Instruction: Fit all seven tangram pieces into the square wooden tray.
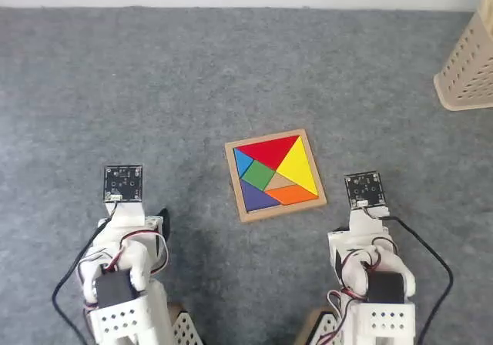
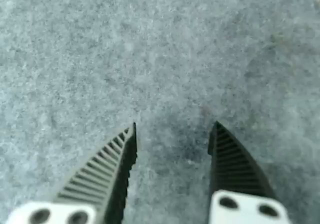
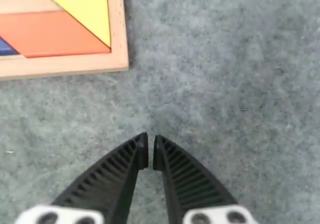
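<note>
Square wooden tray [image 1: 281, 212] at centre of the high view, slightly skewed, apparently full with all seven tangram pieces [image 1: 271, 172]. Nearer the right gripper [image 3: 150, 138], lower right, pinched closed on nothing. Left gripper [image 2: 175, 126], lower left, partly open, empty.

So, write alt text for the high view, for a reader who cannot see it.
A square wooden tray sits mid-table, holding coloured tangram pieces around one wood-coloured triangle. The left arm and right arm rest either side, nearer the camera; a beige perforated basket stands far right.
</note>
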